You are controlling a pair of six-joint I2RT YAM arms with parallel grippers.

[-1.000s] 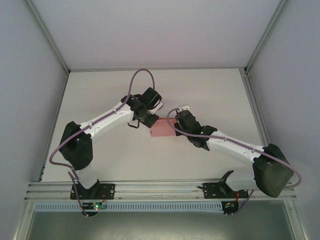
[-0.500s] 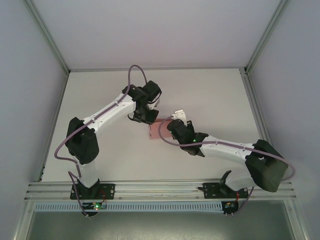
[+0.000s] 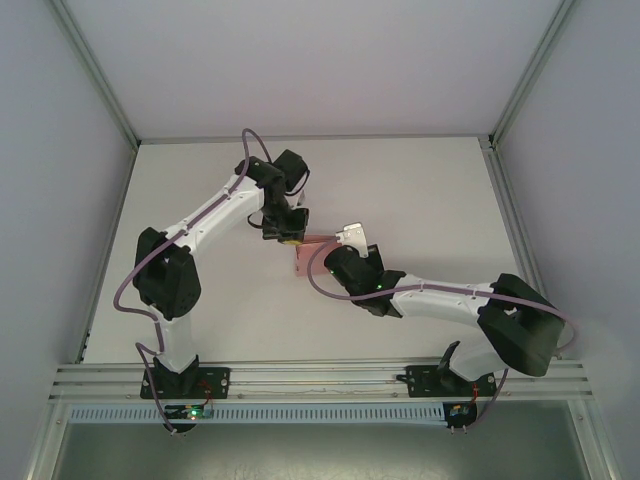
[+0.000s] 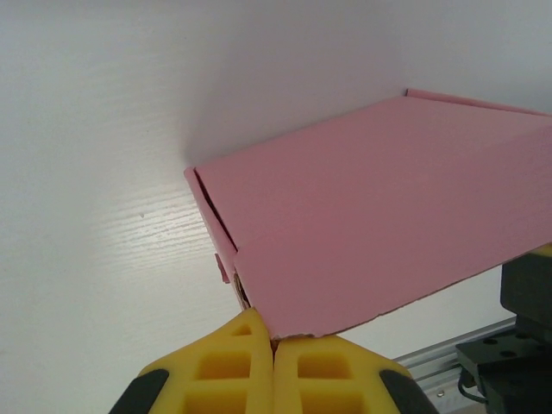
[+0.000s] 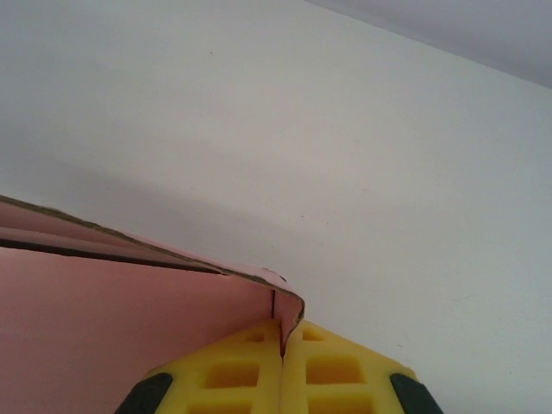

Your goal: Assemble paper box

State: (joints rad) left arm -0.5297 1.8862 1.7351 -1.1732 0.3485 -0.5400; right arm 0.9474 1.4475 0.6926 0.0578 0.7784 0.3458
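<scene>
The pink paper box (image 3: 308, 256) is held up between both arms over the middle of the white table. In the left wrist view its broad pink panel (image 4: 388, 216) fills the right half, with a folded flap edge at its left corner. My left gripper (image 4: 274, 343) is shut on the panel's near corner, yellow pads pressed together. My right gripper (image 5: 283, 341) is shut on a bent corner of the card (image 5: 129, 319), whose pink wall spreads to the left. From above, the left gripper (image 3: 291, 238) and right gripper (image 3: 330, 256) sit at opposite ends of the box.
The white table (image 3: 420, 200) stretches around the arms, with grey walls and aluminium posts on three sides. An aluminium rail (image 3: 320, 378) runs along the near edge by the arm bases. The right arm's black body (image 4: 526, 302) shows beyond the box.
Both arms have kept the box roughly in place. The right gripper has barely moved, and the left arm's wrist has turned. The visible pink patch has shrunk.
</scene>
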